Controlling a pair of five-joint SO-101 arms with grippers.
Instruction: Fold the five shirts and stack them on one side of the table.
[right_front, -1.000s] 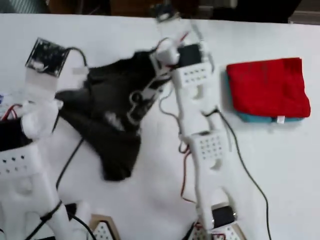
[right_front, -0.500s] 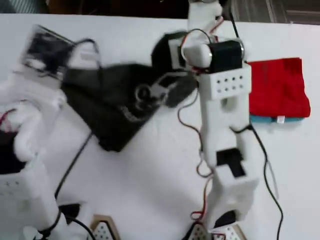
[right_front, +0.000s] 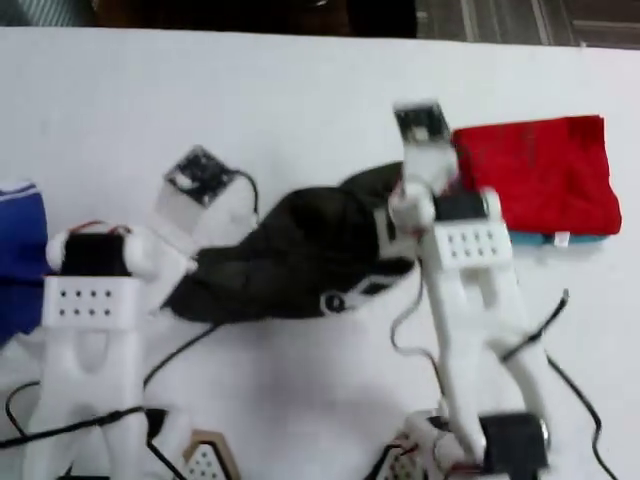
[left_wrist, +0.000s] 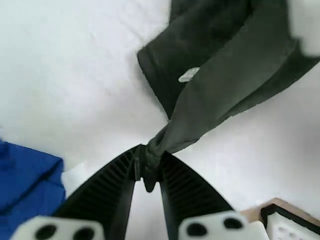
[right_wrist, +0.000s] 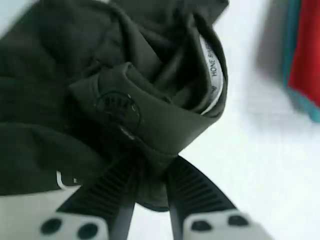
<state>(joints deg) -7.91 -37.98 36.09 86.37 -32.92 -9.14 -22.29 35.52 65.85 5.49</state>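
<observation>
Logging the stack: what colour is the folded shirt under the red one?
A teal shirt, edge showing beneath the red shirt; clearest in the high view.

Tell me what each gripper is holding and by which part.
Both hold the black shirt. The left gripper pinches a bunched bit of its edge; the right gripper clamps a fold close to the collar.
</observation>
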